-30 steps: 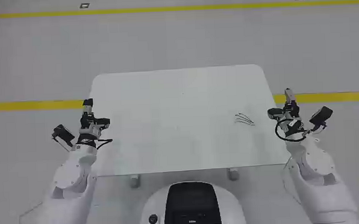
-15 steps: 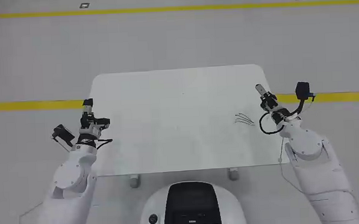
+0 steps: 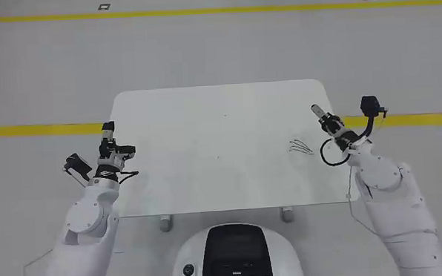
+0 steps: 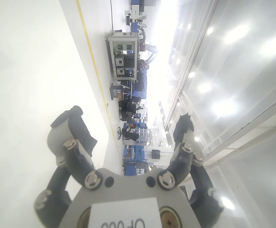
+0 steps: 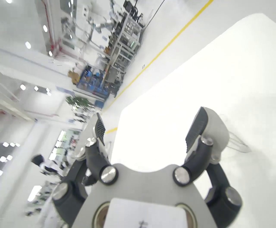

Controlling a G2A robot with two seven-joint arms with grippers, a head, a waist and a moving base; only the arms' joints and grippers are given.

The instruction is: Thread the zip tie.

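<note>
Since a second ago the right gripper (image 3: 318, 111) has swung in from beyond the table's (image 3: 214, 153) right edge and now hangs over that edge, its fingers spread wide and empty. The left gripper (image 3: 108, 129) is unchanged at the left edge, also wide open and holding nothing. The zip ties (image 3: 301, 146) lie fanned flat near the right edge, just beside the right gripper. Picking one up probably calls for tipping the fingers down, singling out one strand's end, and closing low against the tabletop so it cannot slip.
</note>
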